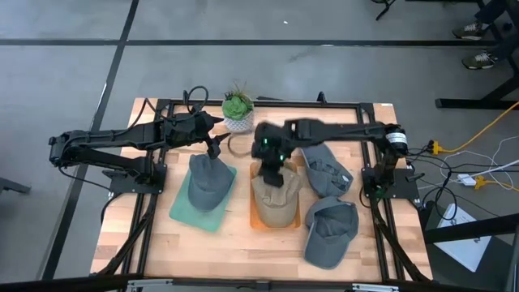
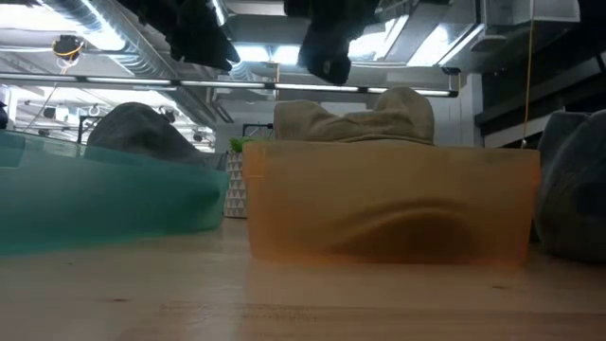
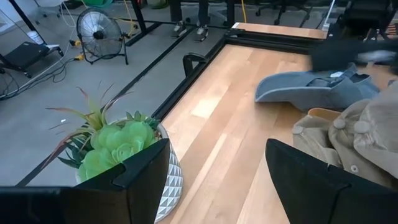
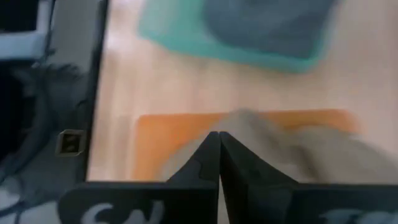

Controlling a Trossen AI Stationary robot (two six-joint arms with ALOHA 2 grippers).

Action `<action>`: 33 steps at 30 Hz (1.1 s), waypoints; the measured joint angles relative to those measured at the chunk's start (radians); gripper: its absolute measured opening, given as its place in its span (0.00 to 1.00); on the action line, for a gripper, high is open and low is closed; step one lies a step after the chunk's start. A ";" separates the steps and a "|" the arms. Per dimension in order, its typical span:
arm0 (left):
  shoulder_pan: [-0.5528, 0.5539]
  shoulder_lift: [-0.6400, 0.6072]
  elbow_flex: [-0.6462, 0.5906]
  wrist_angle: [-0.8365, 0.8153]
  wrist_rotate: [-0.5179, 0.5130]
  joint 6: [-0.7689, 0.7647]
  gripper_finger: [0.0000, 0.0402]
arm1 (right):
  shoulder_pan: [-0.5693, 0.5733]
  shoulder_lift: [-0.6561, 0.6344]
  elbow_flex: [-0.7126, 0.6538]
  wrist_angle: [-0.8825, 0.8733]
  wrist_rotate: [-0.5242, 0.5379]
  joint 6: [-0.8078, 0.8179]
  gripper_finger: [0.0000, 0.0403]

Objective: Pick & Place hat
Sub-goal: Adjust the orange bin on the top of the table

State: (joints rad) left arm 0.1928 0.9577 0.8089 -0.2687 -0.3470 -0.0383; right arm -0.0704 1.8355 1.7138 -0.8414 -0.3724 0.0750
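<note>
A wooden bench (image 1: 243,243) seen from above. At left, a grey hat (image 1: 208,180) lies in a teal tray (image 1: 185,212); the left claw (image 1: 216,149) hovers beside it, fingers spread wide, near a potted succulent (image 1: 238,109). In the middle, a tan hat (image 1: 276,201) rests in an orange tray (image 2: 388,204), with the right claw (image 1: 272,172) pinched closed above it. Two more grey hats (image 1: 328,231) lie at right.

The table (image 1: 243,243) is seen to be of pale, smooth wood planks with a satin sheen. The tan cap (image 1: 274,199) and grey caps (image 1: 331,231) are made of soft matt cloth. The orange tray (image 2: 388,204) and teal tray (image 2: 104,199) appear as translucent, frosted plastic. The succulent's pot (image 3: 166,180) is faceted, white and matt. The frame rails (image 1: 268,103) look like dark matt metal.
</note>
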 joint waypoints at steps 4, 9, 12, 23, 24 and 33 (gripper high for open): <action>0.000 0.000 0.000 -0.004 0.000 0.000 0.65 | 0.094 -0.001 0.000 -0.003 -0.032 0.030 0.01; 0.000 0.000 0.000 -0.005 0.000 0.005 0.65 | 0.199 -0.003 0.000 -0.066 -0.056 0.044 0.01; 0.000 0.000 0.000 -0.005 0.000 0.024 0.65 | 0.259 -0.003 0.000 -0.088 -0.056 0.065 0.01; -0.001 0.000 0.000 -0.005 0.088 -0.057 0.65 | 0.454 0.009 -0.001 -0.076 0.162 0.256 0.01; -0.001 0.000 0.000 -0.005 0.108 -0.072 0.65 | 0.467 0.013 -0.001 -0.073 0.175 0.271 0.01; -0.014 0.000 0.000 -0.026 0.265 -0.210 0.65 | 0.545 0.093 -0.001 -0.069 0.189 0.310 0.01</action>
State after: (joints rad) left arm 0.1792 0.9573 0.8089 -0.2943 -0.0822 -0.2488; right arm 0.4747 1.9284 1.7126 -0.9101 -0.1837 0.3848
